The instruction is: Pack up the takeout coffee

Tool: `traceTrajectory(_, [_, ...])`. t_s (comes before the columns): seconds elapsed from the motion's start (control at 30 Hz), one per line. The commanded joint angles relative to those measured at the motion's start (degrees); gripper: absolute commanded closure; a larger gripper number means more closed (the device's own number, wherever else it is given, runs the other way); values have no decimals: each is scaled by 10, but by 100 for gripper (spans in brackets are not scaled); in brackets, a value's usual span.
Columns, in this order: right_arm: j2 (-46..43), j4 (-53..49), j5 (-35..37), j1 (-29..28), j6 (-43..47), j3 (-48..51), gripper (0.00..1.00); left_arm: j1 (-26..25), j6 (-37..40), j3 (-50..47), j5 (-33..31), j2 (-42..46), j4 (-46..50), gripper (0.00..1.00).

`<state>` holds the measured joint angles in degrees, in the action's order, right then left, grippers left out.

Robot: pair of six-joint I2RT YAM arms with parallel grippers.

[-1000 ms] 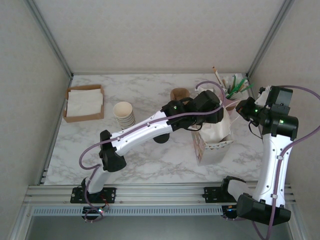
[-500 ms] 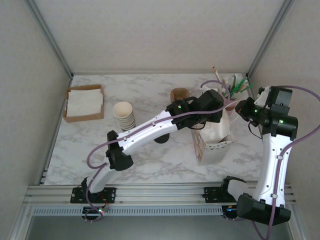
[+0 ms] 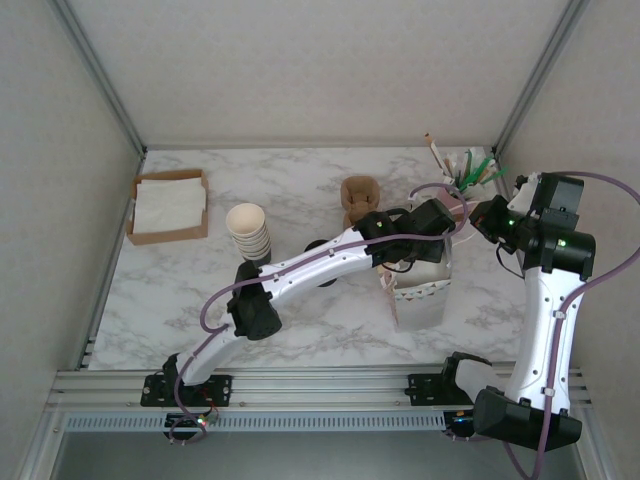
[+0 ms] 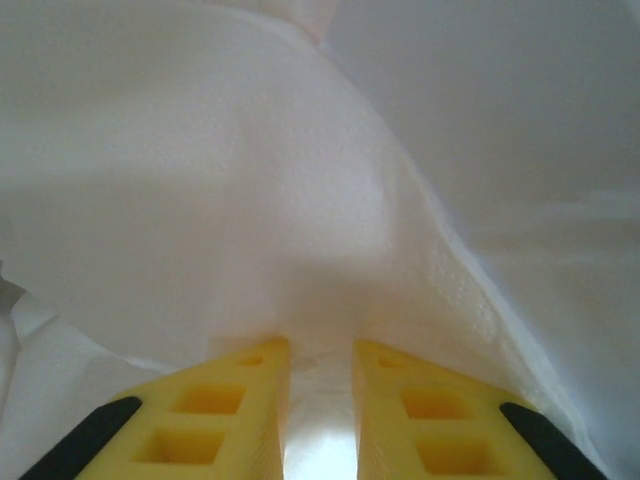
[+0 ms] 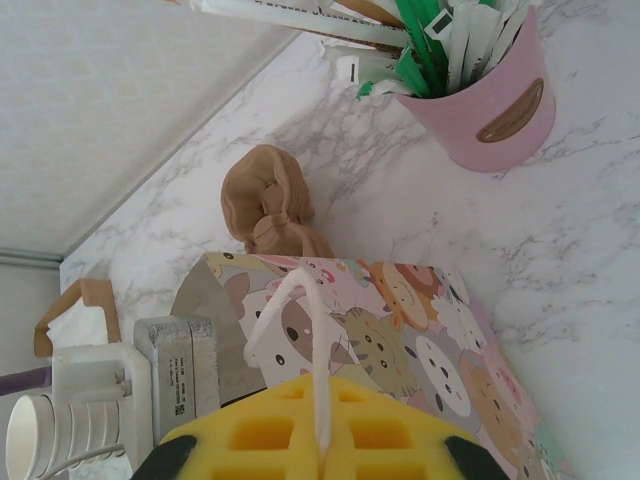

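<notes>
**While the right gripper [image 5: 322,400] pinches the white handle [image 5: 320,345], the left arm [image 3: 320,262] is inside the patterned bag [image 3: 418,300]**

Though the left gripper [image 4: 320,350] is buried among white folds [image 4: 250,180], its 2 yellow fingers [image 4: 245,410] show low in the wrist view with a narrow gap between them. I cannot tell whether they clamp anything. Where the takeout coffee sits I cannot tell either.

Seen from overhead, the bag stands right of centre, and the left arm crosses from lower left into its mouth. The right gripper's fingers are pressed together on the handle's strand at the bottom of its wrist view.

A pink pot [image 3: 465,180] of stirrers sits upper right and a brown carrier [image 3: 357,195] upper centre. A stack of cream cups [image 3: 248,230] is left of the carrier, and a napkin tray [image 3: 168,205] is at far left.
</notes>
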<state>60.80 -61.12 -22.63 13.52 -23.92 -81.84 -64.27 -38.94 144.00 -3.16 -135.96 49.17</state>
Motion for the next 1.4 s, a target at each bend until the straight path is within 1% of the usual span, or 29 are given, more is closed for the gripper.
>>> traceTrajectory(0.0, [-3,-7,-6,2,8,2,100,1,3,22,19,39,3,75])
traceTrajectory(0.07, [-4,-8,-5,2,6,-1,98,3,4,22,28,61,-13,70])
traceTrajectory(0.1, [-4,-9,-4,2,6,-2,96,4,4,22,33,72,-20,68])
traceTrajectory(0.2, [-3,-12,-4,2,6,-8,86,6,4,21,41,101,-36,66])
traceTrajectory(0.27, [-5,-16,-5,2,5,-12,80,8,8,20,39,119,-41,63])
traceTrajectory(0.33, [-9,-18,-6,2,6,-18,74,7,11,18,31,135,-41,62])
traceTrajectory(0.4, [-13,-21,-9,2,5,-24,71,8,15,12,25,149,-45,60])
traceTrajectory(0.43, [-15,-22,-10,2,5,-29,68,7,16,7,21,158,-48,60])
traceTrajectory(0.63, [-30,-26,2,2,-2,-49,38,10,29,-31,-9,206,-60,54])
traceTrajectory(0.67, [-31,-27,8,2,-2,-55,31,9,32,-43,-16,218,-63,52])
traceTrajectory(0.7, [-32,-29,14,2,-2,-58,26,10,34,-56,-21,229,-67,51])
traceTrajectory(0.8, [-40,-33,50,2,-5,-70,12,10,38,-104,-41,267,-85,50])
traceTrajectory(0.83, [-43,-36,69,2,-5,-75,8,11,39,-123,-47,281,-92,48])
traceTrajectory(0.97, [-54,-51,154,2,-9,-92,3,11,42,-216,-76,348,-127,39])
traceTrajectory(1.03, [-55,-58,201,2,-10,-95,2,14,41,-268,-93,386,-147,35])
traceTrajectory(1.13, [-52,-64,253,3,-10,-91,1,25,39,-345,-118,447,-173,26])
traceTrajectory(1.27, [-43,-62,277,16,-14,-67,1,51,34,-433,-149,524,-190,14])
traceTrajectory(1.37, [-43,-49,277,36,-24,-29,1,90,28,-502,-162,585,-192,1])
